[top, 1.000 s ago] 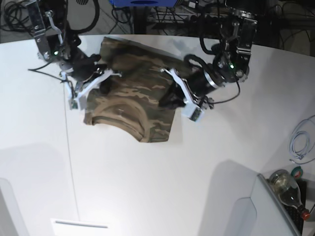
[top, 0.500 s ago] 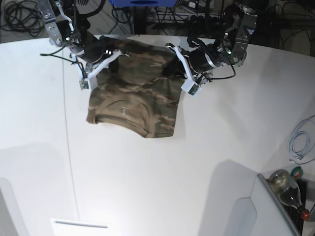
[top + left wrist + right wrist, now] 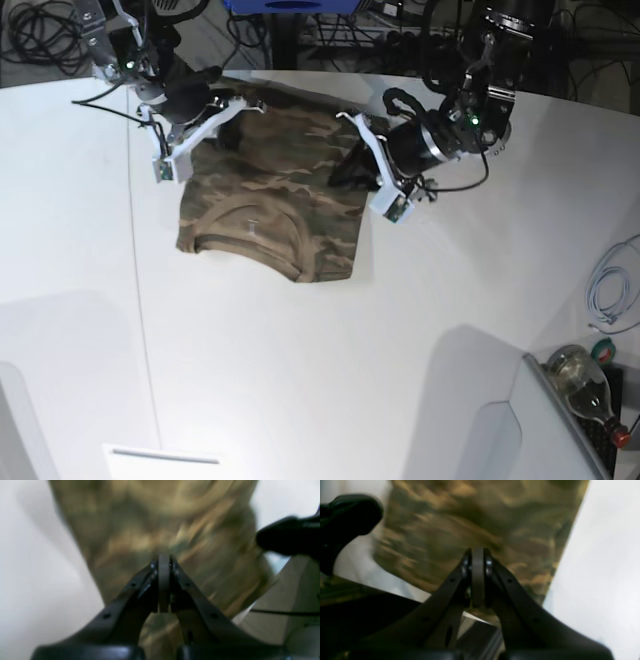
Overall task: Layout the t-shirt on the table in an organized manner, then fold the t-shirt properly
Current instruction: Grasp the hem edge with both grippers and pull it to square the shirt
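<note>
Soft matt cloth in the t-shirt, camouflage print, ribbed at the collar (weave blurred in both wrist views). Smooth white table, faintly glossy, thin dark seam. Matt black plastic on the left gripper and right gripper, small screw heads dully glinting. Clear glossy bottle.
</note>
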`<state>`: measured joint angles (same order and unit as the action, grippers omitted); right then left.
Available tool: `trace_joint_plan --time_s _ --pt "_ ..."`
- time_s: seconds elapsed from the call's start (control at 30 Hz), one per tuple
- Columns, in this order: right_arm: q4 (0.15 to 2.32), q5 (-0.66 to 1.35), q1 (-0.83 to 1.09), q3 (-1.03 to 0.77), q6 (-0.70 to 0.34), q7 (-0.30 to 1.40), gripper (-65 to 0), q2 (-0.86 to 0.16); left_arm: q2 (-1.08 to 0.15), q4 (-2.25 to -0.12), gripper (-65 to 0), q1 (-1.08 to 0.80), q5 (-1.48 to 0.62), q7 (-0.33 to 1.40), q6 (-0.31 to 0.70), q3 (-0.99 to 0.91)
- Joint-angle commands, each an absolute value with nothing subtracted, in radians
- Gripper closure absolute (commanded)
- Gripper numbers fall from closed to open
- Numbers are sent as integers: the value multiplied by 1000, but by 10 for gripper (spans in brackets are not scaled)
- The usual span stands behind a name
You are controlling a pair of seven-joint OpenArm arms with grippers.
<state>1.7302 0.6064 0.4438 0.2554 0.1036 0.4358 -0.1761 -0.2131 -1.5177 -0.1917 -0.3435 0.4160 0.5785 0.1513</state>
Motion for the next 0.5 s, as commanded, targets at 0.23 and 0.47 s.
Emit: trace_joint_plan --time_s 0.23,0.47 --pt "1606 610 446 254 119 420 -3 -179 -156 -1412 0 -110 -277 406 582 211" --pt "1604 610 467 252 125 426 -2 -180 -136 -1394 0 -113 -213 406 582 214"
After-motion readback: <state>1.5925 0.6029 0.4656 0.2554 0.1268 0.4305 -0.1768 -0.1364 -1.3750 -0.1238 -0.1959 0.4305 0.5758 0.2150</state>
